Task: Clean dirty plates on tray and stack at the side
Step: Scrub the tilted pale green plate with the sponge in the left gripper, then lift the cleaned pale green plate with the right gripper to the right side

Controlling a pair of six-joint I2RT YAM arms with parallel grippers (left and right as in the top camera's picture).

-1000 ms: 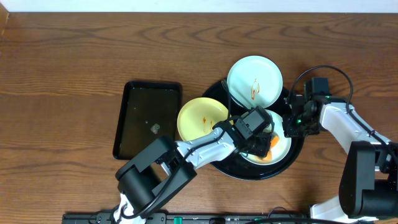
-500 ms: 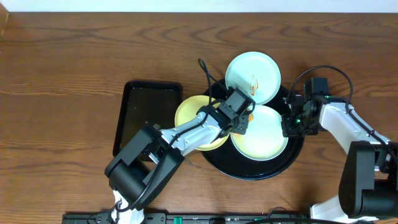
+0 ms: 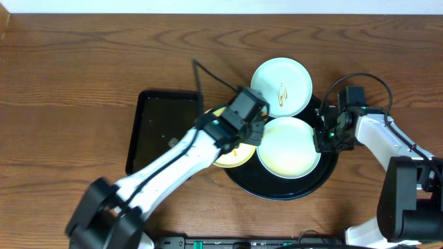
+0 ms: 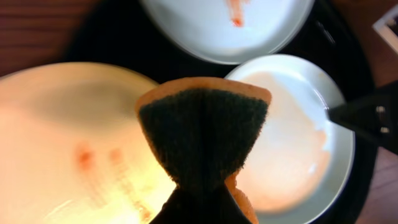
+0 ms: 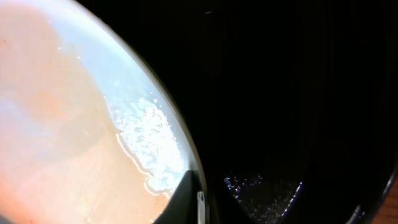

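My left gripper [image 3: 249,126] [image 4: 202,204] is shut on an orange sponge [image 4: 204,134] with a dark scouring face. It hovers over the pale yellow plate [image 3: 232,153] [image 4: 62,143], which bears orange smears [image 4: 84,155] and overlaps the left rim of the round black tray [image 3: 299,187]. A mint plate [image 3: 280,86] [image 4: 230,25] with an orange smear leans on the tray's far rim. The other mint plate [image 3: 288,146] [image 4: 292,143] lies in the tray, wet, with a thin orange film showing. My right gripper [image 3: 322,138] [image 5: 205,194] is shut on this plate's right rim [image 5: 74,124].
A smaller rectangular black tray [image 3: 149,131] lies left of the plates with a small scrap [image 3: 173,142] in it. The left arm's cable [image 3: 208,72] loops up above the yellow plate. Brown wooden table surrounds both trays.
My left gripper carried the sponge from the near mint plate up and left to over the yellow plate. That mint plate still has a thin orange film. The right arm stayed put.
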